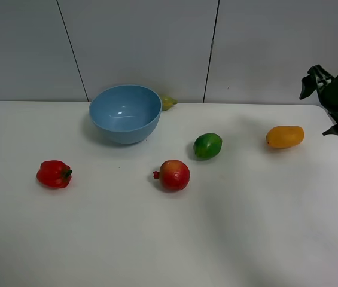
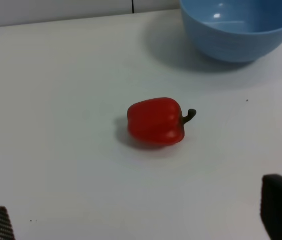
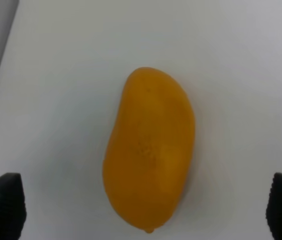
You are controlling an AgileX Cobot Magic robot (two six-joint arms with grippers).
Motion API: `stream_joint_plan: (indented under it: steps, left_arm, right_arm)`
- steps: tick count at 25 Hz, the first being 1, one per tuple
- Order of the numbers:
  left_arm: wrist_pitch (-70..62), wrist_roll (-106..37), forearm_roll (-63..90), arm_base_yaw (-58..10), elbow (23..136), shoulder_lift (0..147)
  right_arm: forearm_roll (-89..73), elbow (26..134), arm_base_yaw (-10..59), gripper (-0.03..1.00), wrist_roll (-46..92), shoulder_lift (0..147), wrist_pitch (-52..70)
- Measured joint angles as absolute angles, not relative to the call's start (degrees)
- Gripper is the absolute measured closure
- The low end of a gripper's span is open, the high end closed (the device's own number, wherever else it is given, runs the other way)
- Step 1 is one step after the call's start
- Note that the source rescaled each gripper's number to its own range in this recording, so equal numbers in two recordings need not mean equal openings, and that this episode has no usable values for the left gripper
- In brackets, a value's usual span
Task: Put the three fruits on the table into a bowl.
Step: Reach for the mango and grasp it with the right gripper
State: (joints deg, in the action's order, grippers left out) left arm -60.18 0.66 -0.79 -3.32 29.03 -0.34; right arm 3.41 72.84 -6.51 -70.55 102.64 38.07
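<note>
The oblong orange-yellow mango [image 1: 285,136] lies at the right of the white table [image 1: 246,227]. The round green fruit [image 1: 207,146] and the red pomegranate [image 1: 173,175] lie near the middle. The light-blue bowl [image 1: 125,112] stands empty at the back. My right gripper [image 1: 329,104] is open just right of the mango. In the right wrist view the mango [image 3: 149,150] lies between its spread fingertips [image 3: 1,210]. My left gripper [image 2: 138,220] is open and empty, short of the red bell pepper [image 2: 155,121], with the bowl [image 2: 238,27] beyond. The left arm is out of the exterior view.
A red bell pepper [image 1: 54,174] lies at the left of the table. A small yellow-green pear-like fruit [image 1: 167,103] sits behind the bowl by the grey back wall. The table's right edge runs close beside the right arm.
</note>
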Motion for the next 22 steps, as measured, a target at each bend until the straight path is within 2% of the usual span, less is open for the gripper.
stream_joint_plan:
  steps: [4, 22]
  left_arm:
    - [-60.18, 0.66, -0.79, -3.32, 29.03, -0.34]
    - [-60.18, 0.66, -0.79, -3.32, 29.03, -0.34]
  right_arm:
    - [1.74, 72.89, -6.51, 0.10, -69.72, 105.49, 38.12]
    - [-1.44, 79.91, -6.46, 0.10, -67.55, 115.32, 37.58]
